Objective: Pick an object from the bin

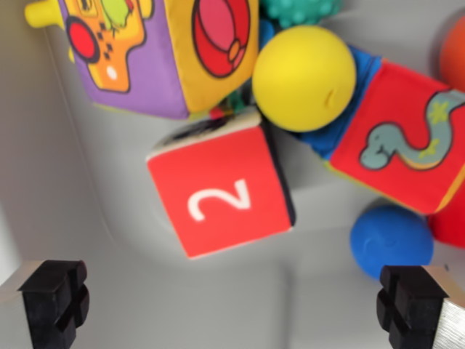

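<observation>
I look straight down into a grey bin (65,189) full of toys. A red soft cube marked with a white 2 (221,190) lies in the middle. Just above it sits a yellow ball (304,78). A large purple and yellow soft cube (156,51) fills the upper left, and a red cube with a snake picture (403,149) lies on the right. A blue ball (391,240) rests by my right fingertip (410,305). My gripper (232,305) is open, its black pads at the bottom corners, hovering above the bin floor below the red 2 cube and holding nothing.
A teal spiky ball (301,10) peeks in at the top edge. An orange ball (454,54) shows at the right edge, with another red toy (452,225) lower down. The bin's grey wall rises along the wrist view's left.
</observation>
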Controlling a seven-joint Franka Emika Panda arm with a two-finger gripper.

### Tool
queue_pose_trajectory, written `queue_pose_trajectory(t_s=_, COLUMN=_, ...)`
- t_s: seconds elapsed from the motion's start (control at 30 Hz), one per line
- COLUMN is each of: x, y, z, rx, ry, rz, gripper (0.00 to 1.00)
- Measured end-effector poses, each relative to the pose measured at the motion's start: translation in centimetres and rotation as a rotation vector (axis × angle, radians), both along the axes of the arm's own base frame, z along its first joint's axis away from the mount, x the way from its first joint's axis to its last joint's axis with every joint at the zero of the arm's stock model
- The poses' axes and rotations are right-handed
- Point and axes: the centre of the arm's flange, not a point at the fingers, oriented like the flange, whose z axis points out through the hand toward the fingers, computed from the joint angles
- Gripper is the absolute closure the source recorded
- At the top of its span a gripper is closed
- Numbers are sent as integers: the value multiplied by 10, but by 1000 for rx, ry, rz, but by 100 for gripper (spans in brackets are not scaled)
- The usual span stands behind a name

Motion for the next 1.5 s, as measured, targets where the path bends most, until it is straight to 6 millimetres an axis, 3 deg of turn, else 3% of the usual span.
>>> queue_pose_trajectory(t_s=0.27, x=-19, y=18, z=-16, rx=1, ry=4, rz=-24, gripper=0)
queue_pose_trajectory(t_s=1.0, x=-19, y=18, z=-105, rx=4, ry=10, rz=-33, gripper=0)
queue_pose_trajectory(t_s=1.5, x=-19, y=17, z=-139, rx=5, ry=6, rz=-34, gripper=0)
